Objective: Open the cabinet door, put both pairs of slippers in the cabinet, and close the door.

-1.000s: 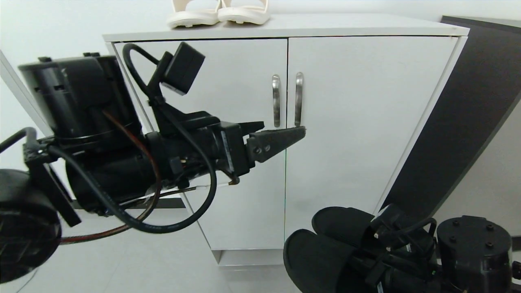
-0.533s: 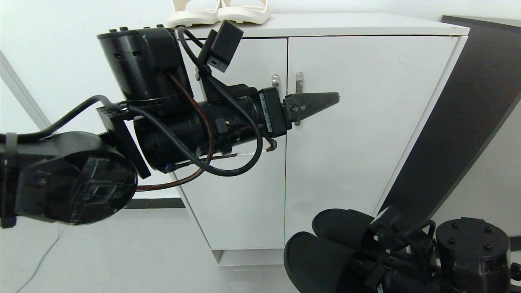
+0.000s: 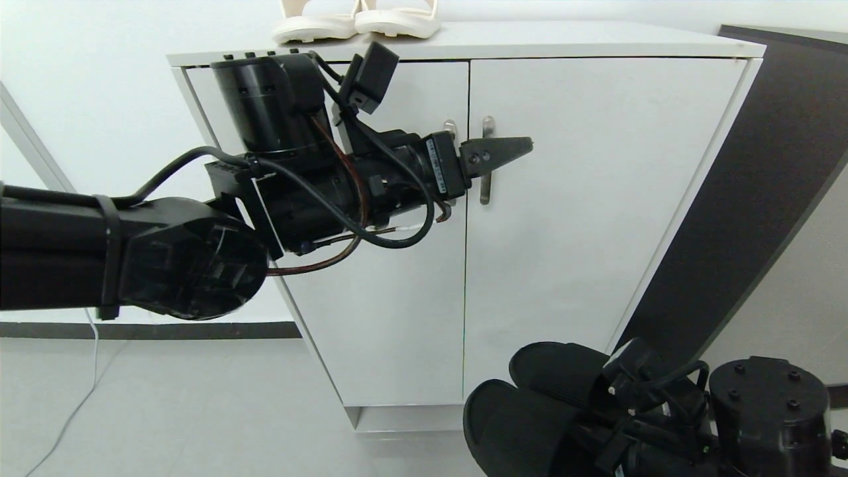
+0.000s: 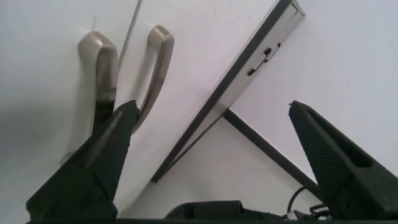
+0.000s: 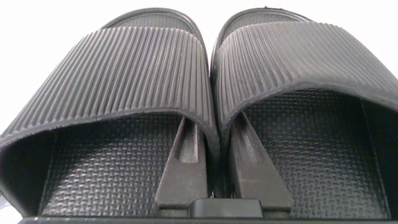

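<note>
The white cabinet (image 3: 583,199) stands with both doors shut. Its two metal handles (image 3: 487,179) sit side by side at the door seam. My left gripper (image 3: 527,142) is at handle height, just in front of them. In the left wrist view it (image 4: 211,106) is open, one finger (image 4: 106,168) lying over the handles (image 4: 158,68). A cream pair of slippers (image 3: 358,23) rests on the cabinet top. The black pair of slippers (image 3: 543,397) hangs low at the right, in front of the cabinet's base. My right gripper (image 5: 217,155) is shut on their inner walls (image 5: 214,93).
A dark panel (image 3: 762,199) leans along the cabinet's right side. Grey floor (image 3: 199,411) lies open to the left of the cabinet, with a thin cable (image 3: 66,411) on it. A white wall rises behind.
My left arm has swung toward the cabinet, keeping its gripper at about handle height. The right arm and black slippers have barely moved.
</note>
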